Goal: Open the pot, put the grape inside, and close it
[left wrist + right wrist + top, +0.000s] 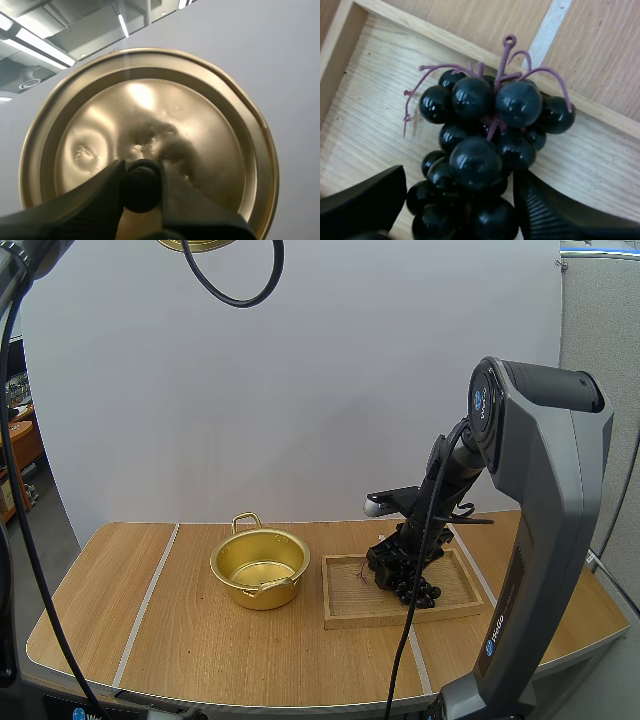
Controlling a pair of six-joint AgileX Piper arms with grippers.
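the left claw (142, 172) was clamped on the black knob (142, 189) of the gold lid (150, 110), which it held high above the counter (200, 640). the open pot (259, 568) stood on the counter beside the wooden tray (350, 612). the grapes (480, 145) lay in the tray. the right claw (460, 175) was down over them, its fingers spread apart on either side of the bunch.

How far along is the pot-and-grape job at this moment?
Done: the pot stands open, its lid pinched in the left gripper. In hand: the right gripper, open, straddles the grapes on the wooden tray. Left: lifting the grapes into the pot, then closing it.
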